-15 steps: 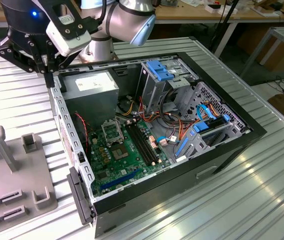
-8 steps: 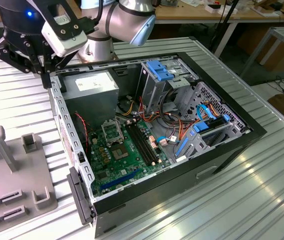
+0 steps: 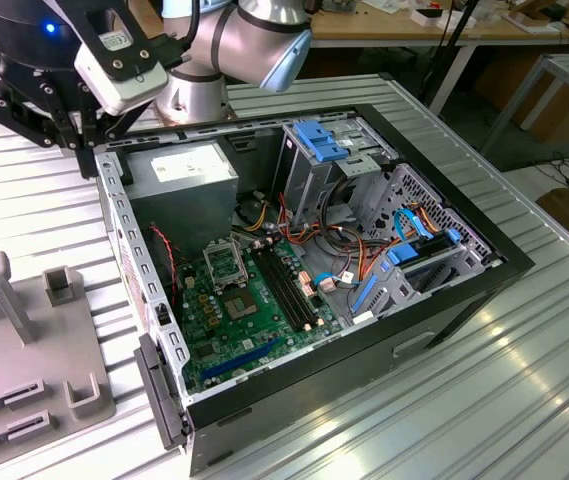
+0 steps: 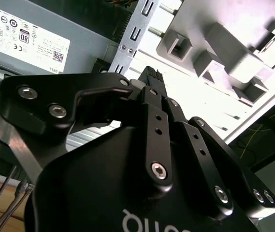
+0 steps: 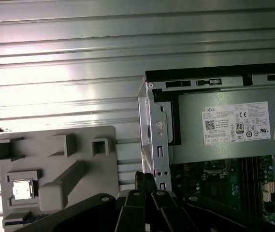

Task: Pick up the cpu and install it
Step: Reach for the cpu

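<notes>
The cpu [image 5: 22, 189], a small square chip with a dull silver top, lies flat in a recess of the grey fixture plate [image 5: 55, 166]. In the first wrist view my gripper [image 5: 145, 181] hangs above the table beside the open computer case's corner, well away from the cpu, with its black fingers together and nothing between them. The second wrist view has the same gripper [image 4: 150, 76] over that corner. From the exterior view, the gripper [image 3: 82, 150] is high at the case's far left corner. Inside the case lies the green board [image 3: 254, 310] with its square metal socket frame [image 3: 226, 265].
The black case [image 3: 464, 300] holds a grey power supply [image 3: 184, 170], drive cages with blue clips [image 3: 324, 140] and loose cables. The fixture plate [image 3: 24, 340] with upright grey blocks lies at the exterior view's left. Ribbed metal tabletop [image 3: 524, 400] surrounds everything.
</notes>
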